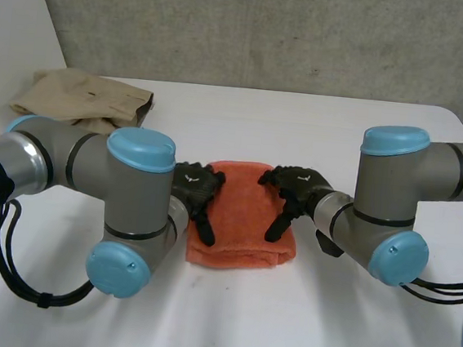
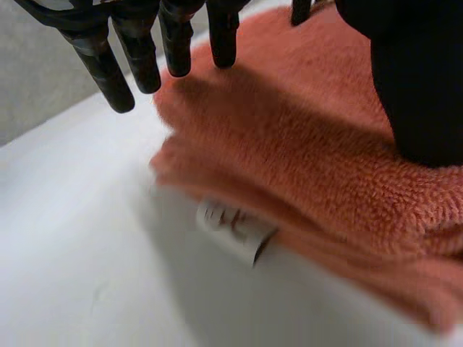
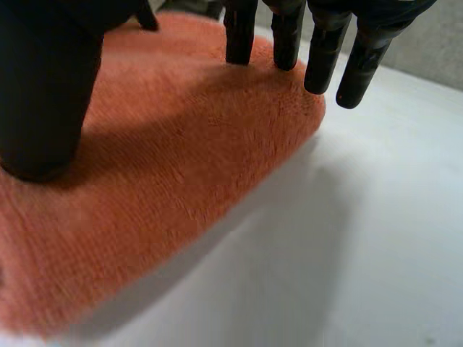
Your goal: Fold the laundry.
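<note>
Towel: orange, folded | left hand: fingers straight, on it | right hand: same

Orange terry towel, folded into a thick rectangle, lies flat mid-table in front of me; white tag pokes from one edge. Tan garment lies crumpled far left.

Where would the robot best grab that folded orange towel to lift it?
Probably the rounded fold of the orange towel, at the fingertips of the right hand, approached from the robot's right: layers join there, so one pinch holds all. By the left hand, layers lie loose, with a tag.
</note>
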